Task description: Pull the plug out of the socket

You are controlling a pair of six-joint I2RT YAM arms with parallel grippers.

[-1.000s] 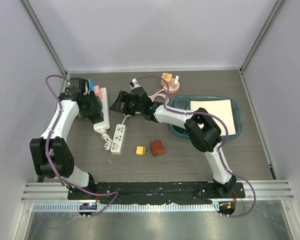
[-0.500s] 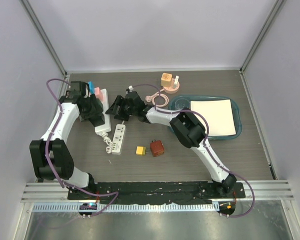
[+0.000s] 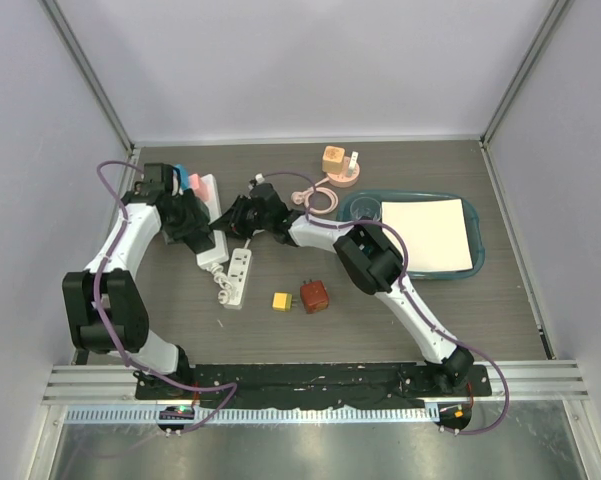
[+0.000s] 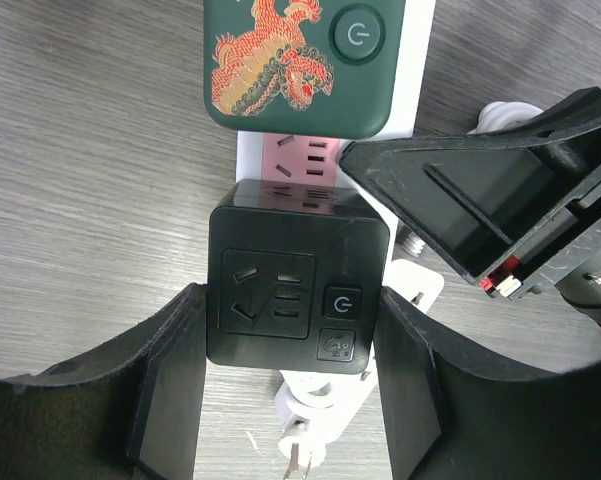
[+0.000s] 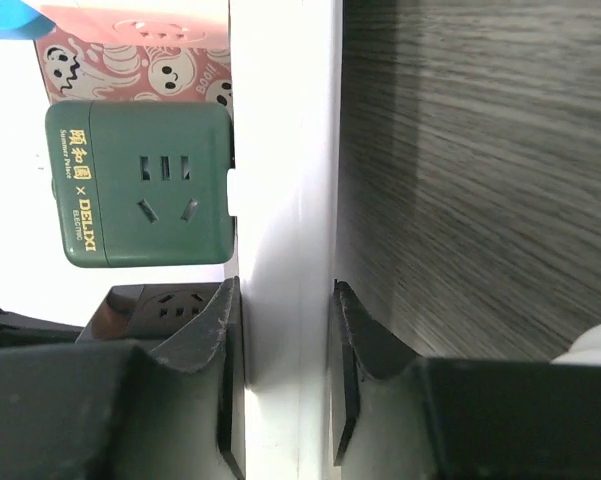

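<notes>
The socket is a white power strip (image 3: 211, 196) (image 5: 285, 150) at the back left, carrying blue, pink, green (image 4: 300, 60) and black plug cubes in a row. My left gripper (image 3: 193, 228) (image 4: 292, 300) is shut on the black plug (image 4: 295, 285), one finger pressed on each side of it. That plug still sits on the strip, next to the green cube (image 5: 140, 185). My right gripper (image 3: 230, 222) (image 5: 285, 290) is shut on the strip's long side wall, beside the black plug (image 5: 160, 305). Its black body (image 4: 500, 200) shows in the left wrist view.
A second white power strip (image 3: 237, 275) lies just in front, with the coiled cord and pronged plug (image 4: 305, 440) below my left fingers. A yellow block (image 3: 281, 300) and a red-brown cube (image 3: 314, 296) lie mid-table. A teal tray (image 3: 355, 207) with white paper (image 3: 430, 232) is right; an orange plug (image 3: 337, 163) sits behind.
My right gripper has moved left to the power strip and closed on its side. The left gripper has kept its hold on the black plug.
</notes>
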